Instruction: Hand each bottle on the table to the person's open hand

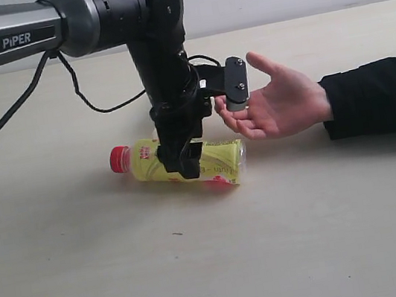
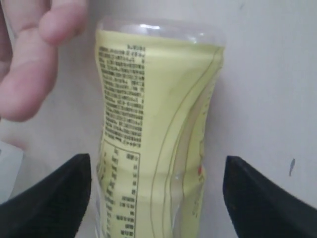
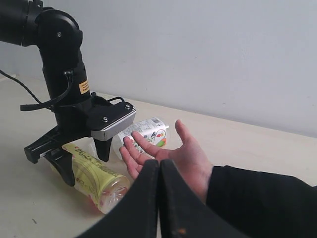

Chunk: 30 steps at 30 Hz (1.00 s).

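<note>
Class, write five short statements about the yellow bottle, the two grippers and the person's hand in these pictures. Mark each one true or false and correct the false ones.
1. The yellow bottle lies on its side on the table. True.
2. The left gripper holds the bottle clear of the table. False: its jaws stand open on either side of the bottle, which rests on the table.
3. The person's hand is palm up with the fingers open. True.
4. The right gripper is wide open. False: its jaws are shut together.
5. The bottle's cap is white. False: it is red.
</note>
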### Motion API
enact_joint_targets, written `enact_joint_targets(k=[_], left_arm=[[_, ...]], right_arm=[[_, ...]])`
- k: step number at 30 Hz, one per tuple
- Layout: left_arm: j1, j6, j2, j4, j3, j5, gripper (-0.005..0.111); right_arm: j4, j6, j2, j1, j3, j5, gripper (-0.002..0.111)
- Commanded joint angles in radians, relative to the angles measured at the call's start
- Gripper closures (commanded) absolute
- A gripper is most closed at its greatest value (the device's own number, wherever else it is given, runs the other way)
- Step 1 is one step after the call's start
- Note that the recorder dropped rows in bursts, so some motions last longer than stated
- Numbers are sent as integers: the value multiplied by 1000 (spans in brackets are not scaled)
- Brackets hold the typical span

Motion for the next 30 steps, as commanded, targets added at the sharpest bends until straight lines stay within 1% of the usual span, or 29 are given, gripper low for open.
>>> enact_joint_targets(k=[1,14,17,19,21,23,24,25,27,28,30], left_arm=[[-6,-3,17,-6,-2,-10,35],[-6,-3,68,-6,-2,-12,35],[-6,-3,68,-6,-2,-14,38],[-6,-3,68,-6,-2,-11,44],[-6,-3,68,-8,-2,-3,56],[-6,-3,68,-8,-2,18,69],[-8,-3,68,-10,-2,29,78],[-10,-3,68,-10,-2,39,84],[-18,-3,68,-10,-2,66,101],[-22,-3,68,-10,-2,66,107],[-33,-5,62,-10,-2,66,107]], right_arm=[[0,0,-4,-2,4,-11,108],[0,0,-4,-2,4,-11,108],[0,0,-4,-2,4,-11,108],[0,0,-4,-2,4,-11,108],[0,0,-4,-2,4,-11,108],[0,0,-4,-2,4,-11,108],[0,0,-4,-2,4,-11,108],[0,0,-4,-2,4,-11,108],[0,0,-4,-2,4,-11,108],[0,0,-4,-2,4,-11,108],[0,0,-4,-2,4,-11,108]])
